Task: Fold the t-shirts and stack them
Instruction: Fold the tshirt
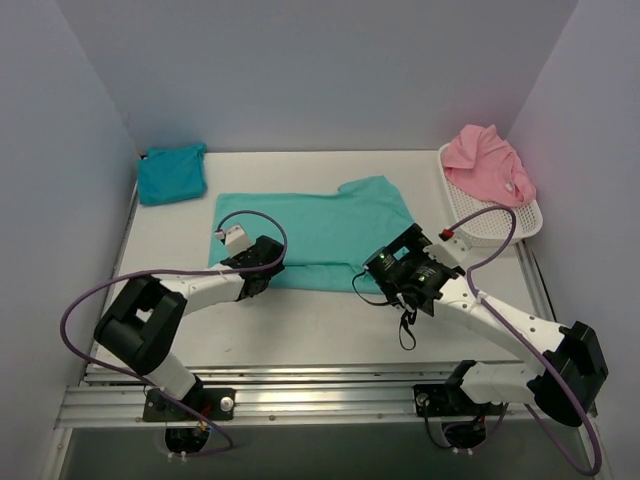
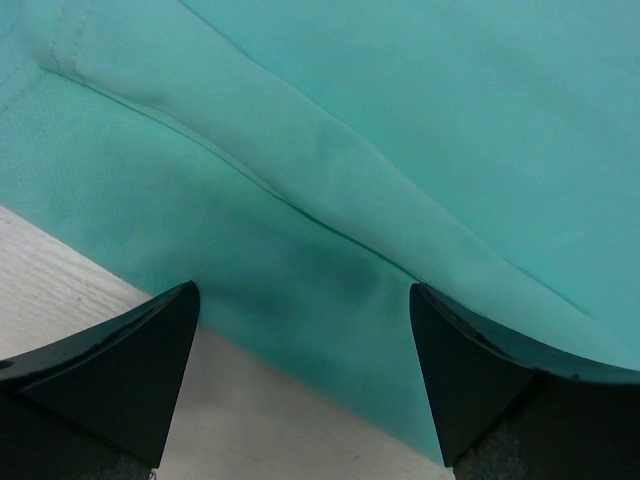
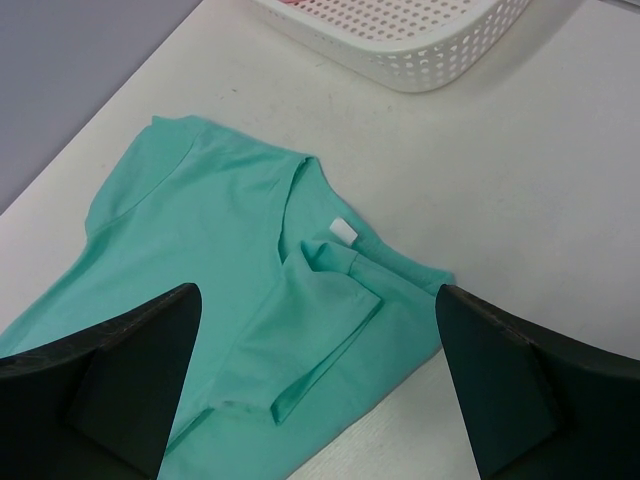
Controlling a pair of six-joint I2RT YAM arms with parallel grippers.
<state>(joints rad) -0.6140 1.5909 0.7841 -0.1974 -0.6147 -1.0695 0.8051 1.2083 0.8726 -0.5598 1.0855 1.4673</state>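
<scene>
Sea-green t-shirt (image 1: 320, 235): flat on the desk (image 1: 330, 325), long near edge straight.
Left gripper (image 2: 302, 290): jaws apart over that near edge.
Right gripper (image 3: 318, 290): jaws apart above the collar end.
Room: desk strip before the edge.

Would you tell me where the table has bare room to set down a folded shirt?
Bare: the far strip between the folded blue shirt and the basket, and the near strip of table in front of the green shirt. Crowded: the right side, around the basket and right arm.
</scene>
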